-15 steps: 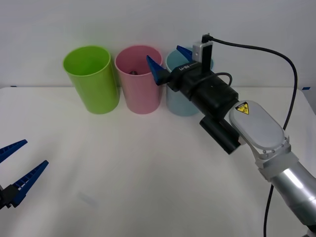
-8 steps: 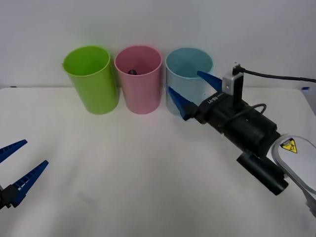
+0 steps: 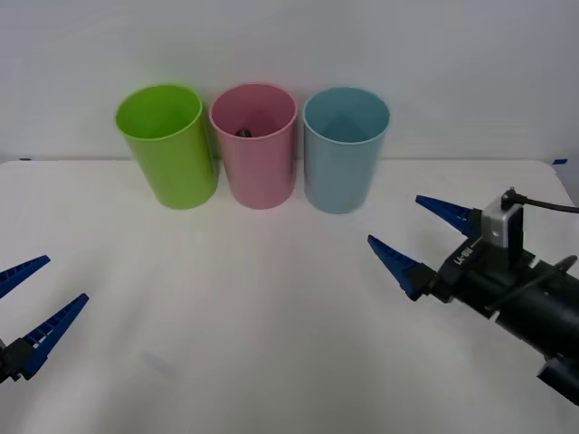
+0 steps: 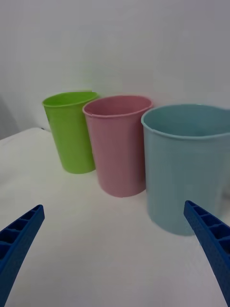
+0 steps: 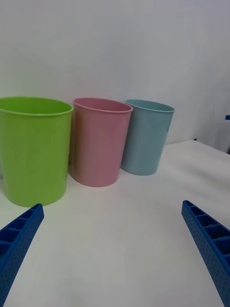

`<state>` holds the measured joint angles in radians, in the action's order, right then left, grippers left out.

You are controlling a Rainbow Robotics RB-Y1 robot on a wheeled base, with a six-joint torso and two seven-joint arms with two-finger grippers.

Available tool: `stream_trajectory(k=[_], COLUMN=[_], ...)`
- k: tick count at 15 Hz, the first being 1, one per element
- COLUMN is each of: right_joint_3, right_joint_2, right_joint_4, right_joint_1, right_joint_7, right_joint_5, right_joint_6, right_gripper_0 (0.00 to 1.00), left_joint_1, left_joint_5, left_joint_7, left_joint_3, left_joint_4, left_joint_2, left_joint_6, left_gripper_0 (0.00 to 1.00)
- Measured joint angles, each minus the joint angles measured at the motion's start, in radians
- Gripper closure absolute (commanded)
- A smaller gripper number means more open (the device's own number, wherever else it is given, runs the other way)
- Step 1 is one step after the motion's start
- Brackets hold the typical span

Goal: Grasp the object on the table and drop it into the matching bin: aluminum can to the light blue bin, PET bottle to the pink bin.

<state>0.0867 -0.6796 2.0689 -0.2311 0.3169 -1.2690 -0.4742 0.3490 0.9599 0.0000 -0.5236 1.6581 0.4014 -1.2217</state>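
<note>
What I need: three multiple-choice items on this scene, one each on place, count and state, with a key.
1. Which colour of bin stands in the middle of the row? A lime green; B light blue; C pink.
2. How many bins stand on the table? A two; B three; C four.
3. The right gripper is: A open and empty; B shut on a bottle; C shut on a bin's rim.
Key: C, the pink bin stands between the lime green bin and the light blue bin; B, those three; A, its fingers are spread with nothing between, as are the left gripper's.
</note>
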Motion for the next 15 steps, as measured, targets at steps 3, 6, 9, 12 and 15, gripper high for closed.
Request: stream_trajectory(k=[3, 6, 9, 12, 15], right_joint_3=[-0.093, -0.176, -0.244, -0.321, -0.379], right_joint_2=[0.009, 0.009, 0.026, 0.086, 0.133], right_joint_4=[0.003, -0.004, -0.051, -0.130, -0.206], right_joint_1=[-0.113, -0.221, -0.280, -0.287, -0.287], right_joint_7=[-0.126, -0.241, -0.313, -0.327, -0.331], right_joint_5=[0.054, 0.117, 0.174, 0.180, 0.180], right_joint_6=[-0.090, -0.162, -0.264, -0.418, -0.538], right_gripper_0=[0.00, 0.00, 0.00, 0.00, 0.00], left_joint_1=[0.000, 0.000, 0.000, 0.000, 0.000], left_joint_5=[0.000, 0.000, 0.000, 0.000, 0.000], left_joint_7=[0.000, 0.000, 0.000, 0.000, 0.000], left_joint_3=[0.000, 0.000, 0.000, 0.000, 0.000], left_joint_4=[0.000, 0.000, 0.000, 0.000, 0.000], left_joint_2=[0.000, 0.000, 0.000, 0.000, 0.000], left_joint_6=[0.000, 0.000, 0.000, 0.000, 0.000], left_gripper_0=[0.00, 0.00, 0.00, 0.00, 0.00])
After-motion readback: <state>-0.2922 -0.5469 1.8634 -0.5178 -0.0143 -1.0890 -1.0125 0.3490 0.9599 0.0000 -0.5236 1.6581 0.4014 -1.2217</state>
